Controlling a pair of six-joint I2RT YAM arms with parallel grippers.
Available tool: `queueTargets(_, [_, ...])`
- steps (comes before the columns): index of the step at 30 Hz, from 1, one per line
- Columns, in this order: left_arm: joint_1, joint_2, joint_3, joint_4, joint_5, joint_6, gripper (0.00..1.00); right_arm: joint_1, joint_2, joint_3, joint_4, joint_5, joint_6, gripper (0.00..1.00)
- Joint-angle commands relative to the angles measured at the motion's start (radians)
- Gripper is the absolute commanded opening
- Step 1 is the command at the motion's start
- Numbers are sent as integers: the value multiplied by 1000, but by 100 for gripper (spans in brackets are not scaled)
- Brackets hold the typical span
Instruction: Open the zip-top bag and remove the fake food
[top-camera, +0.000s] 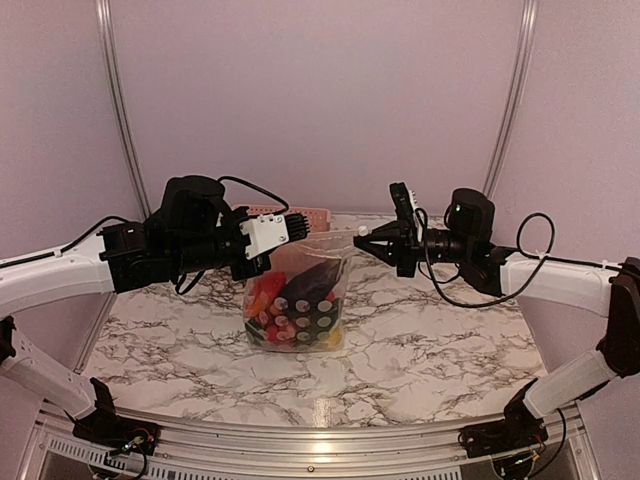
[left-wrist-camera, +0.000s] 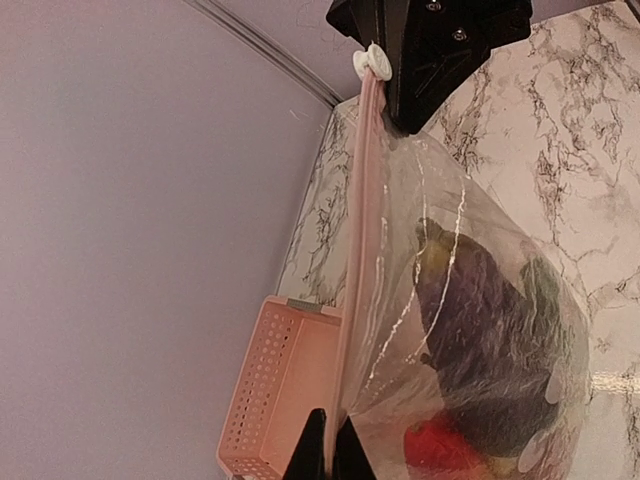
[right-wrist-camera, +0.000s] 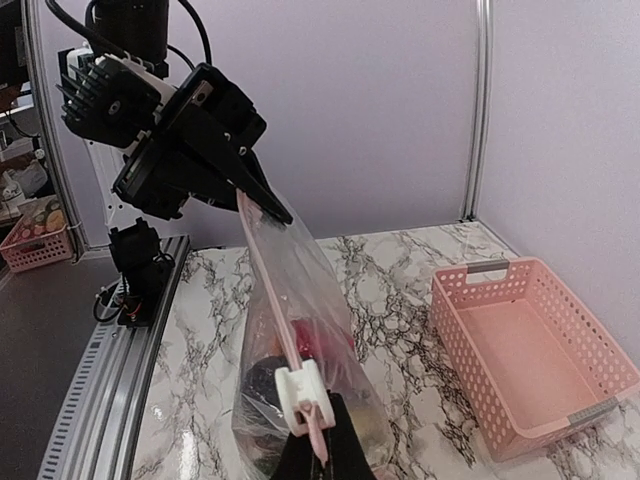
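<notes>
The clear zip-top bag (top-camera: 300, 290) hangs stretched between both grippers, its bottom on the marble table. Inside is the fake food: a purple eggplant (left-wrist-camera: 480, 320), a red piece (left-wrist-camera: 445, 445) and other coloured pieces (top-camera: 285, 320). My left gripper (left-wrist-camera: 328, 440) is shut on the left end of the pink zip strip (left-wrist-camera: 362, 250). At the other end my right gripper (right-wrist-camera: 325, 452) is shut on the strip's tip, just behind the white slider (right-wrist-camera: 300, 390). The slider sits at the right end of the strip (top-camera: 362, 231).
A pink slotted basket (right-wrist-camera: 530, 360) stands empty at the back of the table, behind the bag (top-camera: 300, 213). Purple walls close in the back and sides. A metal rail (right-wrist-camera: 100, 390) runs along the table's near edge.
</notes>
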Motion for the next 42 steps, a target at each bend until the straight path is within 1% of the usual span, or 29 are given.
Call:
queueTargets(1, [10,-58,-11,77,-3,-35,0,9,-4,36,-20,35,-7,0])
queueTargets(2, [10,-62,-8,77,5,-45,5,9,-8,36,-17,39,-8,0])
queueTargets(3, [10,-67,-2,74,16,-60,14,13,-12,36,-14,42,-9,0])
queueTargets(6, [10,-76,35,57,93,-117,36,26,-18,48,-35,53,-32,0])
queueTargets(8, [9,-72,64,56,163,-164,43,41,-13,66,-71,64,-60,0])
queueTargets(10, [5,-49,96,52,230,-199,47,64,-9,80,-110,83,-90,0])
queueTargets(16, [2,80,227,-22,292,-238,48,102,-8,91,-133,109,-114,0])
queueTargets(23, [0,167,272,-7,393,-274,47,105,-11,82,-119,107,-100,0])
queueTargets(30, [-4,234,319,-2,419,-279,43,106,-19,84,-119,106,-102,0])
queueTargets(36, [-7,293,376,-37,415,-267,35,105,-25,75,-110,107,-103,0])
queueTargets(42, [-7,320,393,-60,398,-255,28,105,-27,70,-106,108,-107,0])
